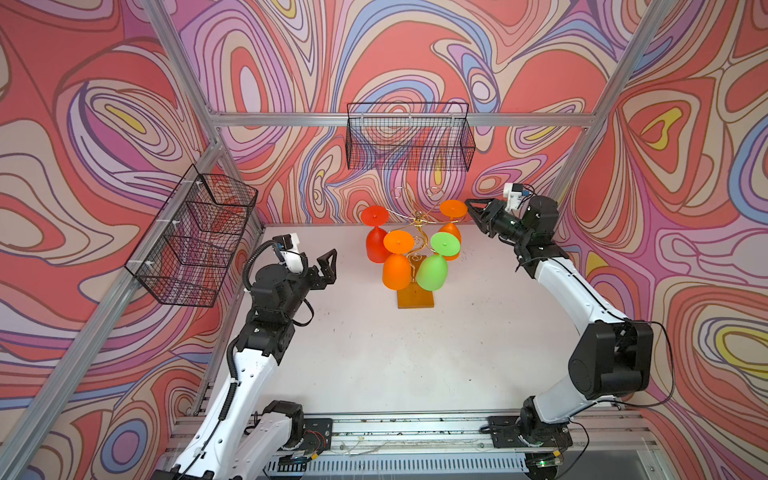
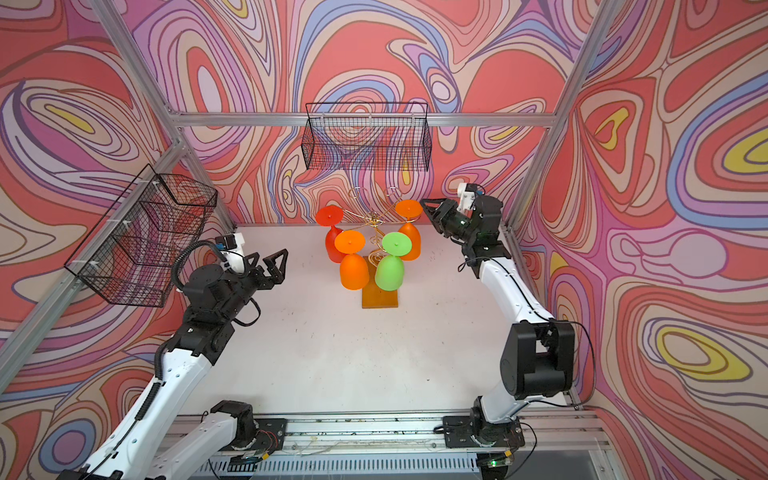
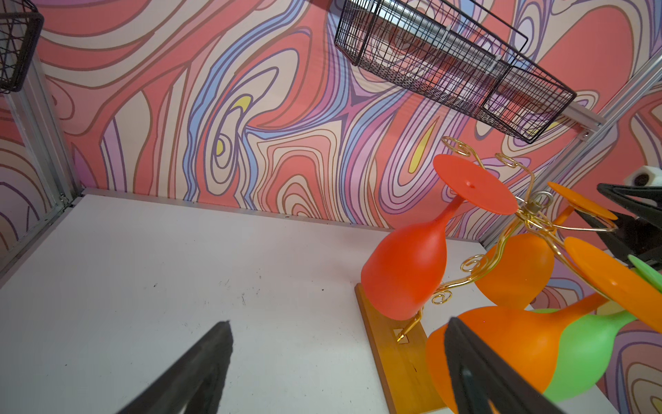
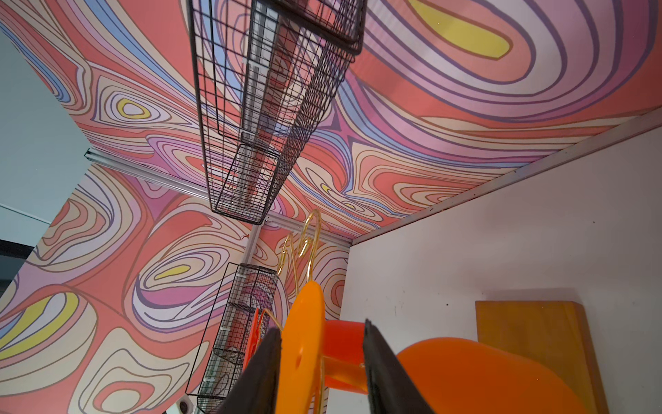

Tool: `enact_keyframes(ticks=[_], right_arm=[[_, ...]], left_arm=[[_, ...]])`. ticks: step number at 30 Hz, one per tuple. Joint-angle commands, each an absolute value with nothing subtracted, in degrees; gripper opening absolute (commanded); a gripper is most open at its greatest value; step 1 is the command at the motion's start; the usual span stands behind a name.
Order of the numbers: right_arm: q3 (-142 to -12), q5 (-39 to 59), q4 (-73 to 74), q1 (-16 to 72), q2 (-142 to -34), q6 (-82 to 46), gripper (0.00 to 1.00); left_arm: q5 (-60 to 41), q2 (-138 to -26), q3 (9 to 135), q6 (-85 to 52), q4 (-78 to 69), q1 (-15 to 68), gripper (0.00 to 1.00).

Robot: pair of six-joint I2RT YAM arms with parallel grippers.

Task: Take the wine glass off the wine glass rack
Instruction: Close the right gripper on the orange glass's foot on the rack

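right gripper [image 4: 321, 328]: straddling the orange wine glass [image 4: 302, 340] foot near the worktop's back edge, can't tell if it's clamping
left gripper [image 1: 323, 268]: hanging wide open
risk: foot snagging on the wine glass rack [image 1: 415, 300], tipping it over

The orange wine glass [image 1: 453, 209] hangs inverted at the gold wine glass rack's [image 1: 415, 299] rear right.

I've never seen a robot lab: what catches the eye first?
A red glass, a green glass and two orange ones hang upside down on a gold rack at the back of the table. The right gripper straddles the foot of the far orange glass. Swirling pink walls surround them.
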State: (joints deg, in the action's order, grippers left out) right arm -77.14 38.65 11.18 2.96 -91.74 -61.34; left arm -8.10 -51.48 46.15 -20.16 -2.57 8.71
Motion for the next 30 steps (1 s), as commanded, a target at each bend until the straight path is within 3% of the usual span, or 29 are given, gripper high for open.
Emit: enact_keyframes(ticks=[1, 30], right_arm=[[-79.51, 39.47, 12.58, 3.73, -92.78, -61.58, 0.39], [-79.99, 40.37, 9.83, 4.57, -93.52, -60.91, 0.22]], left_arm=[[-8.13, -51.59, 46.57, -19.65, -2.19, 9.05, 0.91], [-7.18, -50.80, 45.90, -19.34, -2.22, 9.05, 0.92]])
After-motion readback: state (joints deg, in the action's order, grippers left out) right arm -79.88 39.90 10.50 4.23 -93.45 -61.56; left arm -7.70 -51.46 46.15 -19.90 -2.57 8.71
